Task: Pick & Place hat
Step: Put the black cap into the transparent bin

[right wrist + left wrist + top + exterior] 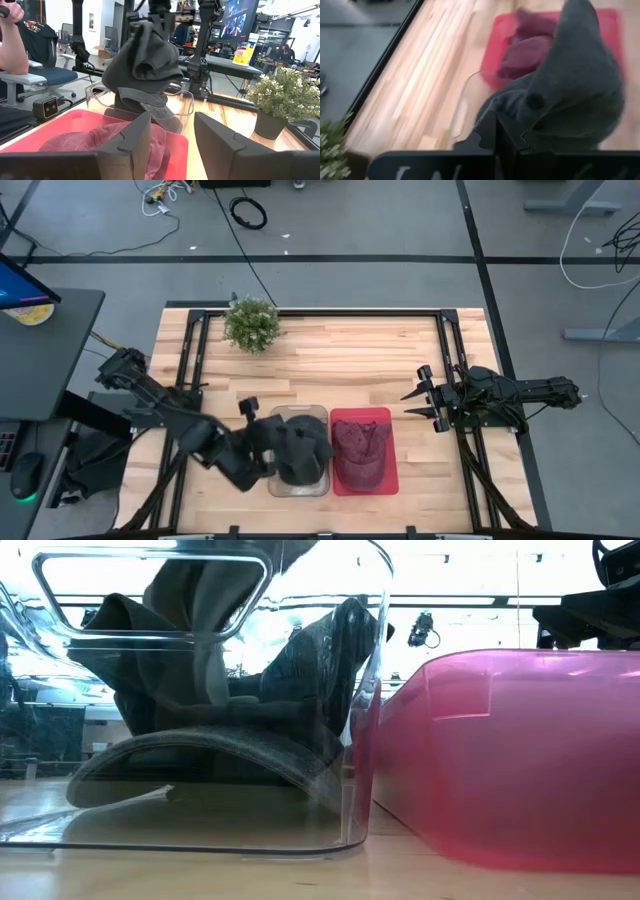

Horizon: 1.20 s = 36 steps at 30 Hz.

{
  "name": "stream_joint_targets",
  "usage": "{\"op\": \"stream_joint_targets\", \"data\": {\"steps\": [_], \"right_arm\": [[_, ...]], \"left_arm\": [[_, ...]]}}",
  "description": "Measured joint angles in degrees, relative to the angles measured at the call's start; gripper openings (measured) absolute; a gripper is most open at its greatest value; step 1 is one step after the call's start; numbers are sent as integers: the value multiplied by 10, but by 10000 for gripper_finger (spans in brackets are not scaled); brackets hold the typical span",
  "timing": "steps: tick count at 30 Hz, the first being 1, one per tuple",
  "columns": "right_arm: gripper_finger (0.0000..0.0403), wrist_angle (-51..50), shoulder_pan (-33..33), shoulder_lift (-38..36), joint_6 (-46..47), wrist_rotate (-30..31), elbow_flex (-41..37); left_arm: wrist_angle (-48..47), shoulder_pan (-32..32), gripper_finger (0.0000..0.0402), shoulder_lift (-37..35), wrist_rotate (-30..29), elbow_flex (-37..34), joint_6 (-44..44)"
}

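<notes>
A dark grey cap (pixel 303 448) sits in a clear bin (pixel 298 488). In the low view its curved brim (pixel 200 755) rests on the bin's floor. My left gripper (pixel 268 444) is shut on a second dark cap above the bin. A maroon cap (pixel 361 450) lies in the red bin (pixel 391 480) beside it. My right gripper (pixel 412 402) hovers open beyond the red bin's right side, touching nothing. My left gripper (pixel 497 135) pinches a bunched fold of the held cap's crown (pixel 512 107) between its two fingers, close to the top button (pixel 535 101). In the right wrist view the fingers (pixel 150 22) come from above. The cap hangs below them, above the clear bin.
A small potted plant (pixel 251 323) stands near the table's far left. The two bins stand side by side at the near edge, with bare wood between them and the far edge. A person's arm (pixel 10 45) shows beyond the table.
</notes>
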Motion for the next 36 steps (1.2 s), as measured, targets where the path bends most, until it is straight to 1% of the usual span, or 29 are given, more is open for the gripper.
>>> {"op": "stream_joint_targets", "data": {"steps": [6, 8, 11, 14, 17, 19, 24, 29, 36], "right_arm": [[157, 0, 0, 0, 0, 0, 0], [157, 0, 0, 0, 0, 0, 0], [157, 0, 0, 0, 0, 0, 0], [157, 0, 0, 0, 0, 0, 0], [157, 0, 0, 0, 0, 0, 0], [157, 0, 0, 0, 0, 0, 0], [157, 0, 0, 0, 0, 0, 0], [157, 0, 0, 0, 0, 0, 0], [157, 0, 0, 0, 0, 0, 0]], "left_arm": [[0, 43, 7, 27, 34, 0, 16], [1, 55, 7, 43, 70, 0, 27], [10, 74, 7, 70, 140, -1, 55], [28, 90, 8, 98, 180, -1, 89], [59, 107, 10, 122, 195, -1, 133], [74, 120, 11, 135, 206, -1, 144], [80, 156, 11, 159, 249, 0, 145], [80, 177, 11, 183, 289, 2, 151], [78, 192, 11, 197, 309, 2, 152]]}}
